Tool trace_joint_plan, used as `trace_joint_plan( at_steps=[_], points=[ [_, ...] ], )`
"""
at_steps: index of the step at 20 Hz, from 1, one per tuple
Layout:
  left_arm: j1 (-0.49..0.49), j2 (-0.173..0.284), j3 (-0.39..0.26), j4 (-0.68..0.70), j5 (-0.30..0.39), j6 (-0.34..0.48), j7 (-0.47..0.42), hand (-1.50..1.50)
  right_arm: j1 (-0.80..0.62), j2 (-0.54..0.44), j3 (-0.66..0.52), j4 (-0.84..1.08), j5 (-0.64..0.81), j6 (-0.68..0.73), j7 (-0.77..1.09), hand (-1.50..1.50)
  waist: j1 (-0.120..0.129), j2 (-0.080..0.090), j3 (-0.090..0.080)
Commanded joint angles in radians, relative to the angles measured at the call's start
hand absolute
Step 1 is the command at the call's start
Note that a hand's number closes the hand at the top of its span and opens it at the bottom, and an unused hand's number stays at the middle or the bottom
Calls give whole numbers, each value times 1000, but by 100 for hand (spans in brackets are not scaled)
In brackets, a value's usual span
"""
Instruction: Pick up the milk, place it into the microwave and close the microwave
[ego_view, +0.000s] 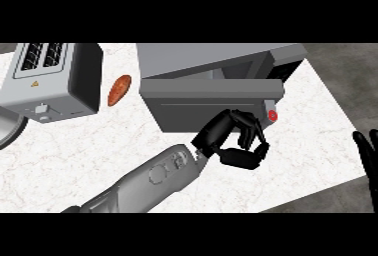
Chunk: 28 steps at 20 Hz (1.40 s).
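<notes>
The grey microwave (221, 57) stands at the back of the counter, and its door (192, 102) is swung across its front. No milk shows anywhere; the door and my hand hide whatever is behind them. My left hand (235, 140) comes in on a long forearm from the lower left. It sits against the door's lower right corner, just below a red button (272, 115), with its fingers curled and nothing visible in them. At the right edge my right hand (365, 152) rests open, fingers up.
A grey toaster (48, 75) stands at the back left. An orange-brown oval item (119, 90) lies between it and the microwave. A curved metal rim (7, 131) shows at the left edge. The white marble counter (88, 145) ends at the right and at the front.
</notes>
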Motion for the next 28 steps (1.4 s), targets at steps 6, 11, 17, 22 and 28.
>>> trace_joint_plan(
  at_steps=[6, 11, 17, 22, 28],
  points=[
    [-162, -1, 29, 89, 108, 58, -6, 150, -32, -44, -5, -57, -64, 34, 63, -150, -85, 17, 3],
    [-224, 0, 48, 149, 143, 76, -9, 150, -57, -68, -31, -57, -90, 47, 78, -150, -111, 31, 5],
    [-245, 1, 45, 184, 174, 111, -24, 150, -68, -106, -51, -70, -119, 66, 111, -150, -142, 36, 5],
    [-245, 1, 32, 182, 194, 149, -36, 150, -84, -123, -69, -75, -144, 73, 126, -150, -158, 37, 6],
    [-258, 2, 27, 172, 216, 184, -40, 150, -104, -143, -97, -80, -159, 69, 143, -150, -174, 35, 6]
  ],
)
